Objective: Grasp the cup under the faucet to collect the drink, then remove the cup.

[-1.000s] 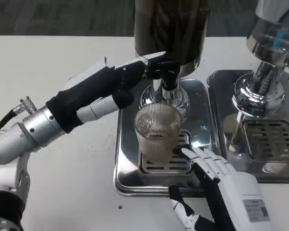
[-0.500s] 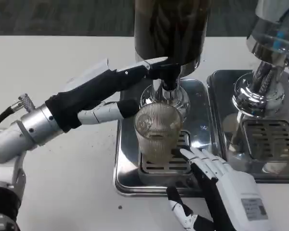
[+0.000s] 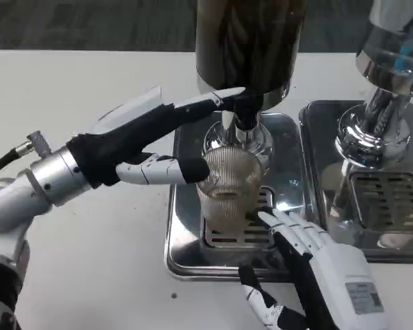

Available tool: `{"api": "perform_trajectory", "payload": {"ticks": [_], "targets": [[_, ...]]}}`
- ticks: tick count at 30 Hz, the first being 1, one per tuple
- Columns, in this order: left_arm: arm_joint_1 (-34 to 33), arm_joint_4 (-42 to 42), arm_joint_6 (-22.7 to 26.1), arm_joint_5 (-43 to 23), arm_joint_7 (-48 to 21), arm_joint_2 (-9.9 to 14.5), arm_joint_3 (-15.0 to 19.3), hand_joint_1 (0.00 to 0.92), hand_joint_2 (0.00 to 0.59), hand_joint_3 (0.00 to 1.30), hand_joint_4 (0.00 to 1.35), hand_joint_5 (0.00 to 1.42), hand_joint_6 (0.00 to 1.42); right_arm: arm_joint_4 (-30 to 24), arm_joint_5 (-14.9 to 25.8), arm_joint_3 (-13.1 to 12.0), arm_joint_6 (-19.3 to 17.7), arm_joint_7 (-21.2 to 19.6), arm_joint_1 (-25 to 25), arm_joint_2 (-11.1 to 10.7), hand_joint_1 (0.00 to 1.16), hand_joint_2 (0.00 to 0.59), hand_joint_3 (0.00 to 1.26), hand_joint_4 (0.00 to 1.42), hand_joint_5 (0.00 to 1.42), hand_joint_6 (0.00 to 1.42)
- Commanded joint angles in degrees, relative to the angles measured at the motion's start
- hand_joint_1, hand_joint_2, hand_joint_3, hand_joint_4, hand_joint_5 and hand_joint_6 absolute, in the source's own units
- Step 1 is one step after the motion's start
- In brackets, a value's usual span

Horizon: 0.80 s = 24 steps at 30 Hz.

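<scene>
The left hand (image 3: 148,134) has kept its fingers stretched out, tips now at the faucet (image 3: 242,110), holding nothing. The ribbed cup (image 3: 227,189) stands below it on the drip tray (image 3: 186,247). The right hand (image 3: 310,254) waits spread just beside the cup, so filling looks imminent.

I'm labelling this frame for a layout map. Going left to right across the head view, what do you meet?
Left hand → ribbed cup on the left drip tray → right hand → right drip tray.
</scene>
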Motion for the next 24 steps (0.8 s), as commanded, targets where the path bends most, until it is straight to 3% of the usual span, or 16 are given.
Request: {"api": "perform_trajectory", "payload": {"ticks": [1,24], "targets": [[-0.53,0.75,-2.97,3.58,0.52,0.58,-2.46,0.000,0.065,0.13,0.05,0.12,0.09,0.35,0.53,-0.15,0.20,0.21,0.09,-0.14,0.47,0.436,0.24,0.17,0.16,0.18],[-2.30,1.86,-9.42,16.99,16.50,4.91,-8.31,0.000,0.065,0.12,0.03,0.09,0.07,-0.15,1.89,-0.60,0.19,0.14,0.59,-0.06,0.47,0.436,0.24,0.17,0.15,0.18]]}}
